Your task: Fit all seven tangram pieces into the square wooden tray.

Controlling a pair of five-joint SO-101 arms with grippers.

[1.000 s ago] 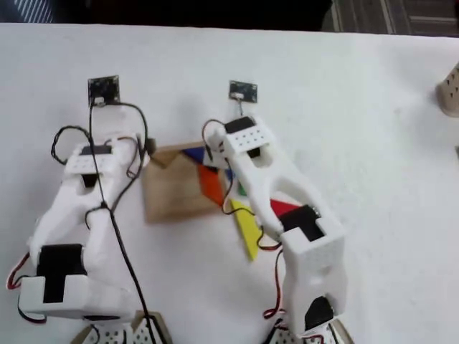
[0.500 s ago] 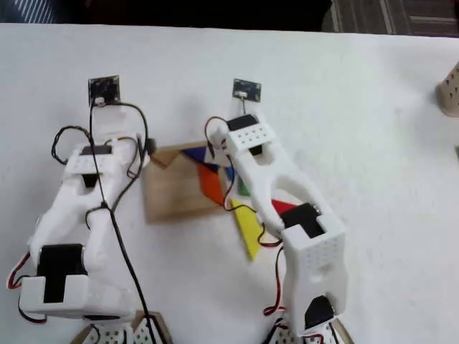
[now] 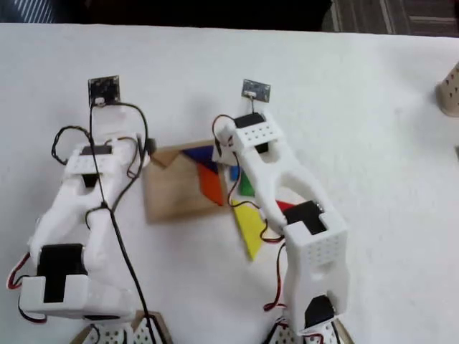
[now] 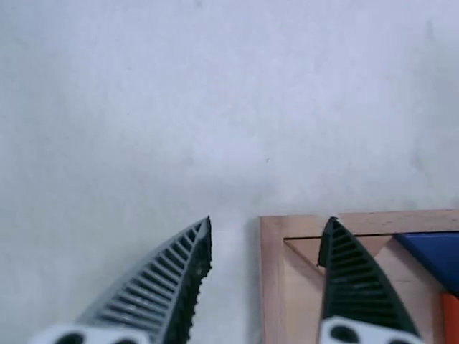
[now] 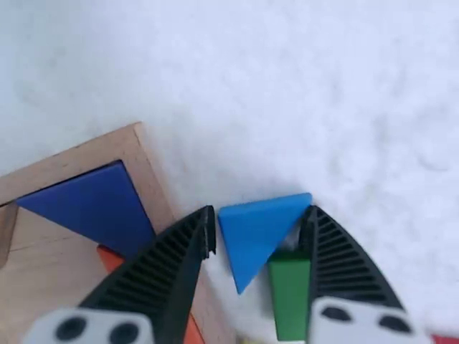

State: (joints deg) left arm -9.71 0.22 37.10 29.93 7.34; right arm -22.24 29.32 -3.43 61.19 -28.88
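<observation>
Right gripper [image 5: 260, 212] spread around a light-blue triangle [image 5: 252, 231], just outside the tray [image 5: 149, 163].
The triangle lies on the table [image 5: 323, 86], just beside a green piece [image 5: 290, 292]; a dark-blue triangle [image 5: 90, 204] sits in the tray. Left gripper [image 4: 270, 221], wide, straddles a tray corner.

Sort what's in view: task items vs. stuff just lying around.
Job: square wooden tray; dark blue triangle, orange piece and tan wooden triangle inside it; light blue triangle, green piece, yellow triangle and red piece beside it.
Lying about: beige perforated block at the white table's right edge.
</observation>
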